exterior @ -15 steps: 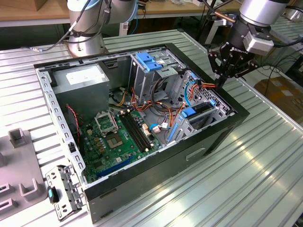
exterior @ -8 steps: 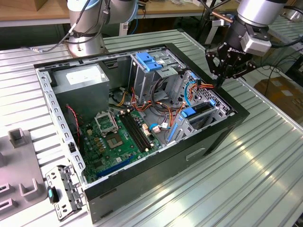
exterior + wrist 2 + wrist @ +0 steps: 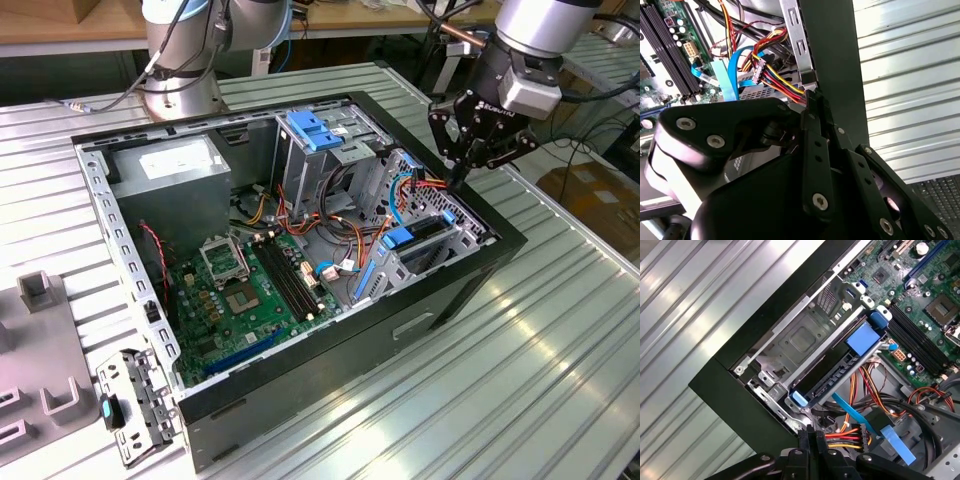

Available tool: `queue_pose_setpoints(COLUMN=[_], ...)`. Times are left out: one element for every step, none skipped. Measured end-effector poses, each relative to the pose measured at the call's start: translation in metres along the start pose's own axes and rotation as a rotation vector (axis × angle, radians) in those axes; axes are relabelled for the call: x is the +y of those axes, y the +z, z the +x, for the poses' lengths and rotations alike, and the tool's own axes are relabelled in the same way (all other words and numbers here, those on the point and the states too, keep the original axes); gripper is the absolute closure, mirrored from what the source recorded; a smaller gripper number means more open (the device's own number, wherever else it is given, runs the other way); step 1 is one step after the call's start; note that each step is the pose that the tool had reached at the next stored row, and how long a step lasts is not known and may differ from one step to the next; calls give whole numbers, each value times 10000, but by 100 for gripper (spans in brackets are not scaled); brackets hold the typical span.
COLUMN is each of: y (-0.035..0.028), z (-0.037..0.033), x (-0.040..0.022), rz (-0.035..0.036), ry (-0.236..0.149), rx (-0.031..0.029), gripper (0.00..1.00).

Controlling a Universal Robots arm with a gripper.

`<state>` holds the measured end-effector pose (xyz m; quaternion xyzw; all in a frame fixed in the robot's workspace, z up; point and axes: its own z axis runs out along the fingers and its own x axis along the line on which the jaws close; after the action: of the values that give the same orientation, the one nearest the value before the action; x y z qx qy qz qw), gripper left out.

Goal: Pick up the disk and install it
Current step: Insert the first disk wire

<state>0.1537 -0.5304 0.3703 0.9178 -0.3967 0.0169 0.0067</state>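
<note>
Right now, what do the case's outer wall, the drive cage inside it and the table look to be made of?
Case wall: matte black, probably painted metal or plastic; no glare. Drive cage: bare grey sheet metal, stamped and perforated. Table: ribbed, shiny silver metal, likely aluminium.

Robotics lab or electronics assembly workshop

An open desktop computer case (image 3: 300,250) lies on its side on a ribbed aluminium worktable (image 3: 560,340), its motherboard (image 3: 240,285) and coloured cables (image 3: 345,235) exposed; a robot arm's base (image 3: 185,50) is bolted at the table's far edge, grey plastic fixtures (image 3: 35,350) sit on the exterior view's left, and wooden benches (image 3: 60,20), trailing cables and cardboard boxes (image 3: 595,195) crowd the background
</note>
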Motion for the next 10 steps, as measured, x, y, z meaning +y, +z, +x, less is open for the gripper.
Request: queue_pose_setpoints(y=[0,0,0,0,0,0,0,0,-1,-2], z=[-1,-4,-6,-6,-7,-8,-8,-12,-27,-52], x=[1,4,6,7,7,8,9,12,27,55], rz=[-4,-9,-15,-19,-23,-31,-36,-39,-41,-42], ry=[104,248,430,528,635,862,990,1065,1111,1131], rx=[1,1,1,1,1,2,1,2,2,1], gripper=[84,84,84,84,84,84,84,84,84,84])
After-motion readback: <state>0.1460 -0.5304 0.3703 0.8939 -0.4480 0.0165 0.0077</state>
